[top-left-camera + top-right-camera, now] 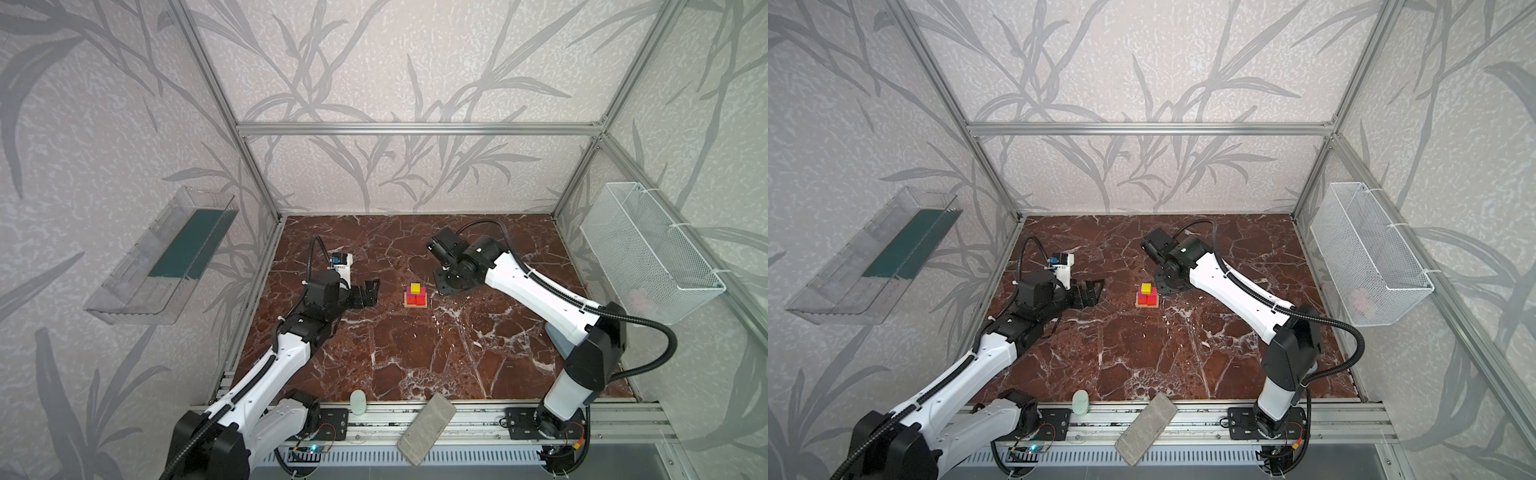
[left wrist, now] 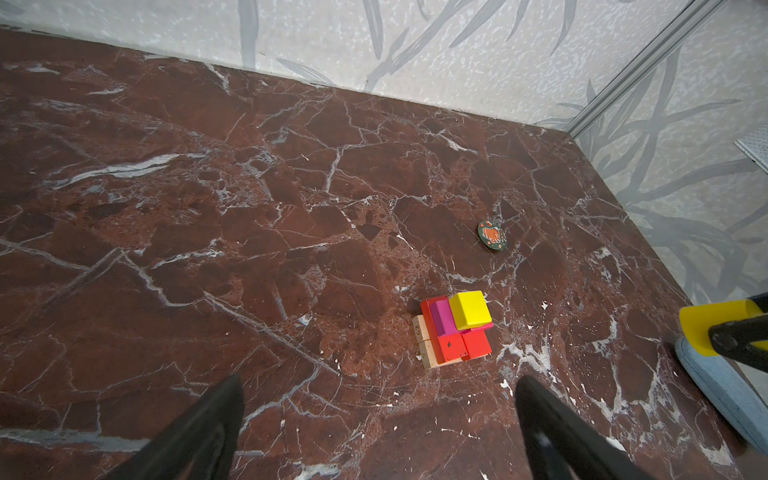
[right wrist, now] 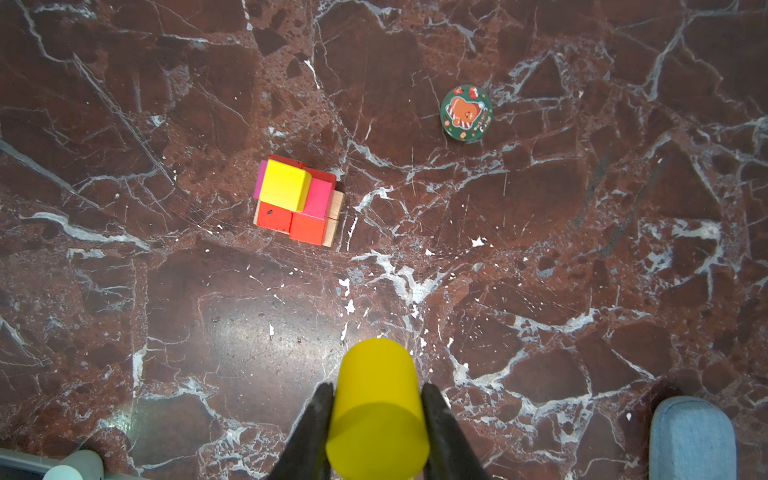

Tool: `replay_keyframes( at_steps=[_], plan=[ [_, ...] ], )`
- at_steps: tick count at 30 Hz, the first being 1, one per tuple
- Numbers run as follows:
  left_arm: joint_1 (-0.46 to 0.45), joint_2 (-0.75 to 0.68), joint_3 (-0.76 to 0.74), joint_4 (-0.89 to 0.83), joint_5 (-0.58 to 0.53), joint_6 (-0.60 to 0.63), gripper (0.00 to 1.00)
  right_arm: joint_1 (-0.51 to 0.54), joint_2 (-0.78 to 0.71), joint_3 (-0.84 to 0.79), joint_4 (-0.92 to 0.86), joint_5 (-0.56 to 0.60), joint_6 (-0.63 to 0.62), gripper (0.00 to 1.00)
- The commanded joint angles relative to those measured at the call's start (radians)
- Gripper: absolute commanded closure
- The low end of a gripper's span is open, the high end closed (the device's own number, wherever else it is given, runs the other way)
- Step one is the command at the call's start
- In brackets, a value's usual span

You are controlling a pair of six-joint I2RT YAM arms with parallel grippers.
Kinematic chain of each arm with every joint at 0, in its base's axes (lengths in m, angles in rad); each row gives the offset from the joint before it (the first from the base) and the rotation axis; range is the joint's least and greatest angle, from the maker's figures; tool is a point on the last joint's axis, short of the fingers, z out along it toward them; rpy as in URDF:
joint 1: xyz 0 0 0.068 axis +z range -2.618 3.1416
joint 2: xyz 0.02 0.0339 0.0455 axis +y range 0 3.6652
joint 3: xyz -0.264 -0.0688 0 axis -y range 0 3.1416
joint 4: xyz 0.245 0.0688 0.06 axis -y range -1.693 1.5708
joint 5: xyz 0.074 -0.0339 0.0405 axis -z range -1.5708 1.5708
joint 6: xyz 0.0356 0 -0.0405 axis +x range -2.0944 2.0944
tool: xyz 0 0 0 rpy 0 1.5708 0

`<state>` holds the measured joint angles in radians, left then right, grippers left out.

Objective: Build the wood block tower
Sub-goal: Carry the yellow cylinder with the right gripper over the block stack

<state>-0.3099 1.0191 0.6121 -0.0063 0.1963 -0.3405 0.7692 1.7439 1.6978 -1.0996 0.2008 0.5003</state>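
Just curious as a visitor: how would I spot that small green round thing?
On the red marble table, find the small stack of coloured blocks. The green disc lies flat nearby, not touching it. Unlike them, it is round and bears a gingerbread picture.

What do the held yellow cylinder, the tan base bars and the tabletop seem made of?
Yellow cylinder: probably painted wood; even matte coat, no grain visible. Tan base bars: bare wood, pale and unpainted. Tabletop: red-brown marble or a marble-look print; white veins, mild sheen.
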Motion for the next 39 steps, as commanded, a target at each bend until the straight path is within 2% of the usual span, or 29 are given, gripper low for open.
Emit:
replay_keyframes(
  at_steps=[1,13,23,27,39],
  plan=[
    [0.009,0.022,-0.008,0.037,0.024,-0.003,0.01,0.017,0.055,0.086,-0.085,0.005,0.022,1.00],
    [0.011,0.067,0.005,0.059,0.056,-0.017,0.03,0.056,0.236,0.425,-0.305,0.008,0.044,1.00],
    [0.010,0.187,0.061,0.076,0.176,-0.057,0.09,0.083,0.358,0.689,-0.470,0.035,0.060,1.00],
    [0.010,0.144,0.049,0.074,0.176,-0.061,0.09,0.092,0.381,0.765,-0.516,0.048,0.047,1.00],
    [0.011,-0.093,0.024,-0.058,0.078,-0.023,0.08,0.086,0.381,0.754,-0.495,0.084,-0.048,1.00]
  ],
)
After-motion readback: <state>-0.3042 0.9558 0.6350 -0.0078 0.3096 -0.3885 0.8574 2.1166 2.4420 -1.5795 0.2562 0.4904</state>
